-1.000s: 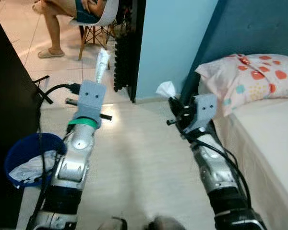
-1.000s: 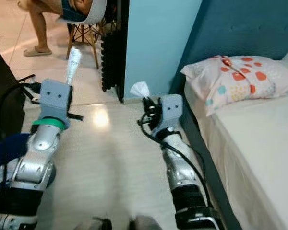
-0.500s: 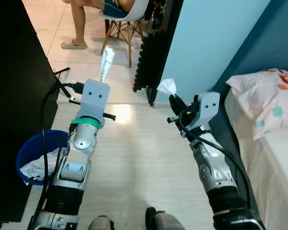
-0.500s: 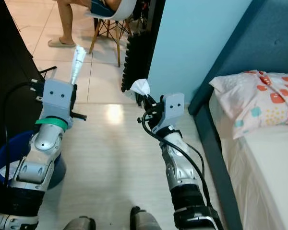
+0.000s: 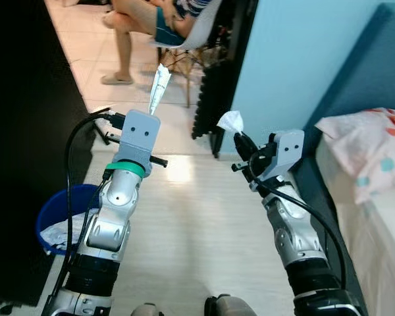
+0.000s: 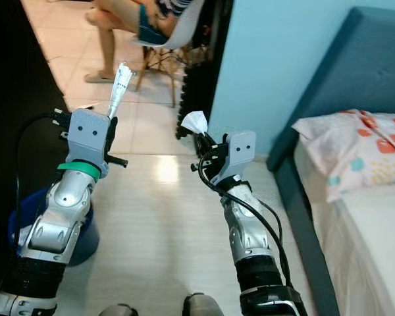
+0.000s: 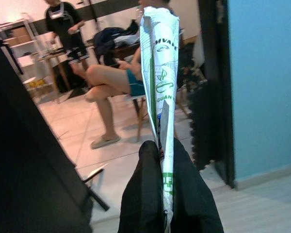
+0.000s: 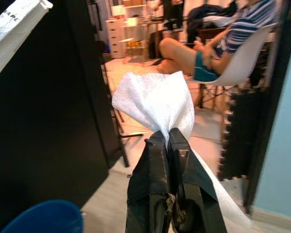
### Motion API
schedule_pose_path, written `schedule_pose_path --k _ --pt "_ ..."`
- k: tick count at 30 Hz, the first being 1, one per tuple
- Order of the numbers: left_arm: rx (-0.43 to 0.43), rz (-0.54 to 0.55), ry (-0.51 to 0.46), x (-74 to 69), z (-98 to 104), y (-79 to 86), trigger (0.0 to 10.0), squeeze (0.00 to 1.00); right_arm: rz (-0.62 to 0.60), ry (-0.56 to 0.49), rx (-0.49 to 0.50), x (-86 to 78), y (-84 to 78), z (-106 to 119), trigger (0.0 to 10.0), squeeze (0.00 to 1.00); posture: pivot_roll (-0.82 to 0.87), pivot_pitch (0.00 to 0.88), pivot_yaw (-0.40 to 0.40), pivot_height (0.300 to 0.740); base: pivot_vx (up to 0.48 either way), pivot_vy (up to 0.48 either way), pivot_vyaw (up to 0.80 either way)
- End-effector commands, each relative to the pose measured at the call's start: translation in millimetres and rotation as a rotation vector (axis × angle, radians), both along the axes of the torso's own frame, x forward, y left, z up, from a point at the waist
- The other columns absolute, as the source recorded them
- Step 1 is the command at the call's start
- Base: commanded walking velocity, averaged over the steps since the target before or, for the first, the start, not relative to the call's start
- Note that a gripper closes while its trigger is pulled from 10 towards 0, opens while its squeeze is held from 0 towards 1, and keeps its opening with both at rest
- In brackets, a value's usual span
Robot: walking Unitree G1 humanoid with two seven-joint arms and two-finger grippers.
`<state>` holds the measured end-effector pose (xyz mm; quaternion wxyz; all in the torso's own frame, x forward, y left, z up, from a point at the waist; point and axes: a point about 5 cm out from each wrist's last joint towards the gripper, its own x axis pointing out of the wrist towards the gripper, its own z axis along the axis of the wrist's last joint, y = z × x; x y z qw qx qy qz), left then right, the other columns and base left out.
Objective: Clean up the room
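1. The wrapper (image 7: 159, 73) looks like thin, shiny plastic with green print on white. It is creased and folded flat.
2. The tissue (image 8: 157, 104) is soft white paper, crumpled and matt.
3. The fingers (image 8: 160, 194) of the right gripper (image 8: 168, 137) are black, with a dull shine.
4. The robot's arms (image 5: 115, 217) are smooth silver metal that gleams. Their wrist boxes (image 5: 139, 131) are matt grey plastic.
5. The floor (image 5: 197, 224) is pale and glossy, with a bright spot of light on it.
6. The bin (image 5: 59, 207) is smooth blue plastic.
7. The pillow (image 6: 355, 148) is soft cloth with spots.
8. The headboard (image 6: 342, 72) looks like matt blue cloth.
9. The chair (image 6: 184, 29) has a smooth white plastic seat and wooden legs.
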<state>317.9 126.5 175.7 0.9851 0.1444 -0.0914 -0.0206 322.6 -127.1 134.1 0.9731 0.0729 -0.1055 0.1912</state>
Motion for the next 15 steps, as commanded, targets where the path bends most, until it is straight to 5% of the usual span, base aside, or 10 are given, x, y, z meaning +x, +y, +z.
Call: schedule_pose_path --k 1,15 --pt "0.004 0.004 0.026 0.1 -3.6 -1.2 10.0 0.0 0.006 0.013 0.011 -2.0 -1.1 -2.6 10.0 0.0 -0.01 0.0 -0.007 0.74 0.0 0.0 0.73" --pt "0.008 0.017 0.041 -0.3 -6.2 0.0 10.0 0.0 0.037 0.032 0.059 -3.2 5.3 -2.1 10.0 0.0 -0.01 0.0 -0.005 0.74 0.0 0.0 0.59"
